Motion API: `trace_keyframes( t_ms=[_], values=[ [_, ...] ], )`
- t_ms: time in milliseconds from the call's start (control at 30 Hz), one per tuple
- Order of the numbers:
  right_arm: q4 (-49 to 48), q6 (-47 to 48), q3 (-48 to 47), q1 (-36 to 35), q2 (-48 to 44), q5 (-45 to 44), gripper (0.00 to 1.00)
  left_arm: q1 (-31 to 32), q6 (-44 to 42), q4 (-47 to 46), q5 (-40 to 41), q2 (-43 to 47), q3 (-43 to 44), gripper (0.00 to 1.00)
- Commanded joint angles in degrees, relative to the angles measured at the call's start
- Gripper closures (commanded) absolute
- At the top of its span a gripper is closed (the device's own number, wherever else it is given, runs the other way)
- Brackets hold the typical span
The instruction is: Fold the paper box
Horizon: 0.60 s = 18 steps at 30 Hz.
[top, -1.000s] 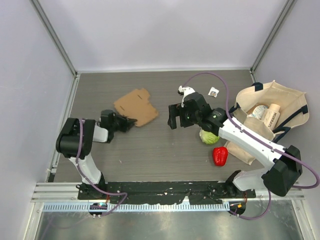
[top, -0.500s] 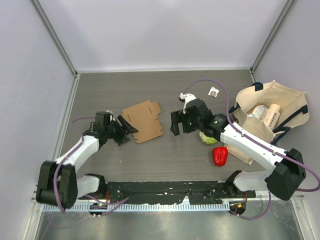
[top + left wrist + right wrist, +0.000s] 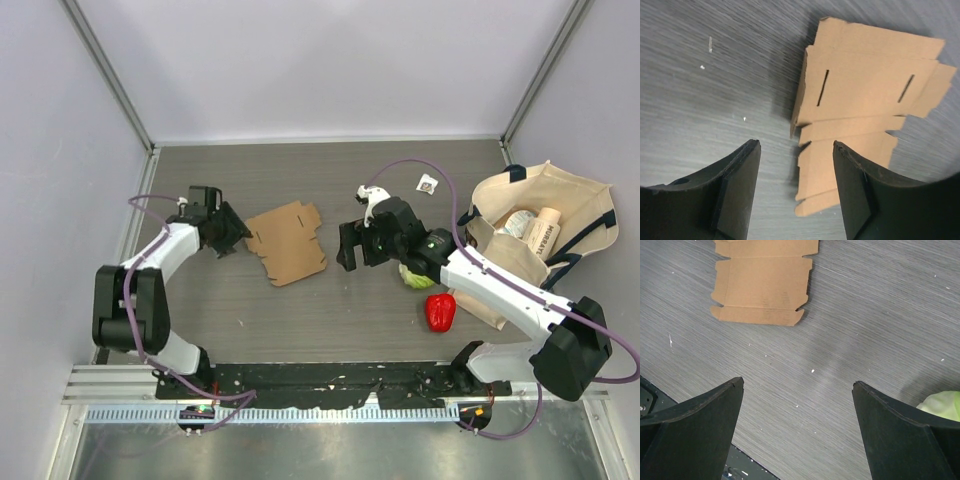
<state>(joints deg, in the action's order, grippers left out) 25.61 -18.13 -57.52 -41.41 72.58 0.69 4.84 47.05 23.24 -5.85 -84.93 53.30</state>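
The paper box (image 3: 287,243) is a flat brown cardboard sheet with flaps and two slots, lying on the dark table left of centre. My left gripper (image 3: 231,231) is open just left of it, apart from its edge, with nothing between the fingers. In the left wrist view the paper box (image 3: 865,95) lies ahead and to the right of the left gripper (image 3: 796,143), its near left edge slightly raised over a shadow. My right gripper (image 3: 348,246) hangs open right of the sheet. The right wrist view has the paper box (image 3: 762,285) at the top and bare table under the right gripper (image 3: 798,382).
A green cabbage (image 3: 417,274) sits under the right arm, and a red pepper (image 3: 440,312) lies nearer the front. A cream tote bag (image 3: 545,215) holding bottles fills the right side. A small white tag (image 3: 428,183) lies at the back. Walls close in the table.
My left gripper went from shut on the box's left edge to open, let the sheet go, and pulled back toward the far left. The sheet slid right and now lies flat.
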Motion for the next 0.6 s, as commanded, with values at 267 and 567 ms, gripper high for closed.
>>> trace_keyframes(
  t_ms=[267,567],
  values=[
    [-5.91,2.22,-1.01,-0.25,-0.07,0.37,0.05,0.61,-6.7,-4.61,0.84,-8.94,4.88,0.92],
    [1.19,15.48,-17.15,0.71,12.21,2.29,0.09,6.32,-16.79,5.23,-13.45,1.77,9.72,1.0]
  ],
)
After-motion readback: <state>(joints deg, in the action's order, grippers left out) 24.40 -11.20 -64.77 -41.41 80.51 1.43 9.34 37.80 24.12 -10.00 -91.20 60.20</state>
